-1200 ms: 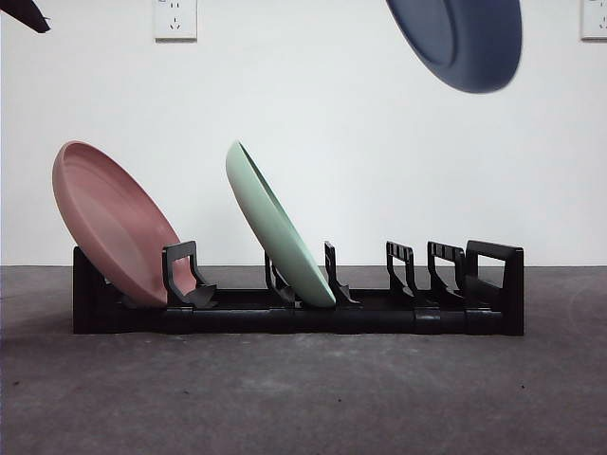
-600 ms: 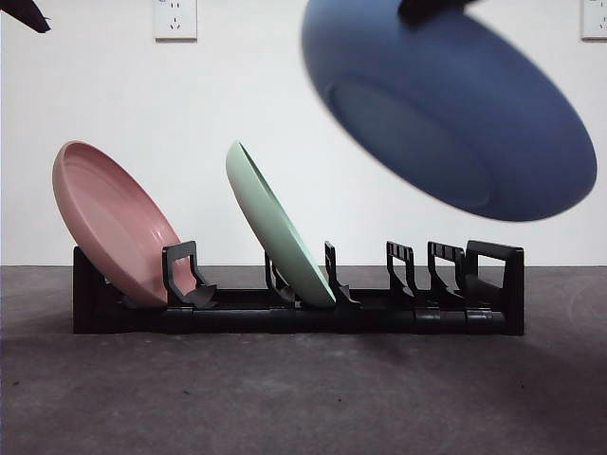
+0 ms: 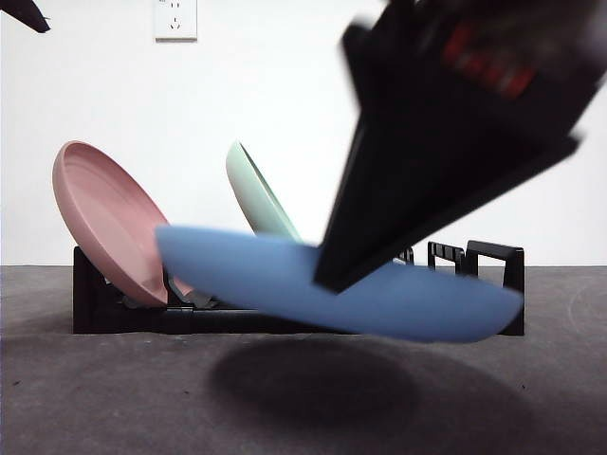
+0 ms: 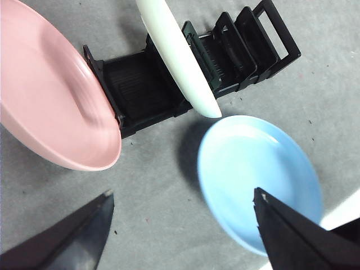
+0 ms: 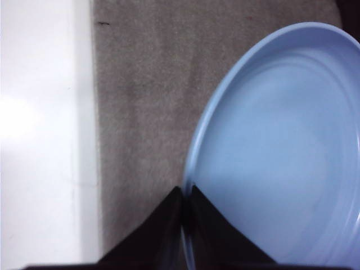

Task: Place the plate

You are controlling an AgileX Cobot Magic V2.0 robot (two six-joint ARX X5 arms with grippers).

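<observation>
My right gripper (image 3: pixel 327 277) comes in big and dark from the upper right and is shut on the rim of a light blue plate (image 3: pixel 275 273). It holds the plate almost flat, low over the grey table and in front of the black plate rack (image 3: pixel 488 258). The right wrist view shows the jaws (image 5: pixel 184 196) pinched on the plate's edge (image 5: pixel 281 157). A pink plate (image 3: pixel 100 213) leans in the rack's left end and a pale green plate (image 3: pixel 251 194) in a middle slot. My left gripper (image 4: pixel 183 193) hangs open and empty high above the rack (image 4: pixel 140 84) and blue plate (image 4: pixel 253 174).
Several upright dividers at the rack's right end (image 4: pixel 253 34) hold nothing. The blue plate throws a dark shadow (image 3: pixel 313 379) on the table in front of the rack. A white strip (image 5: pixel 39 140) borders the grey mat. The left arm's tip (image 3: pixel 24 14) shows at the top left corner.
The blue plate has come down from the upper right, turned from tilted to nearly flat, and now hangs low in front of the rack. The right gripper has followed into view.
</observation>
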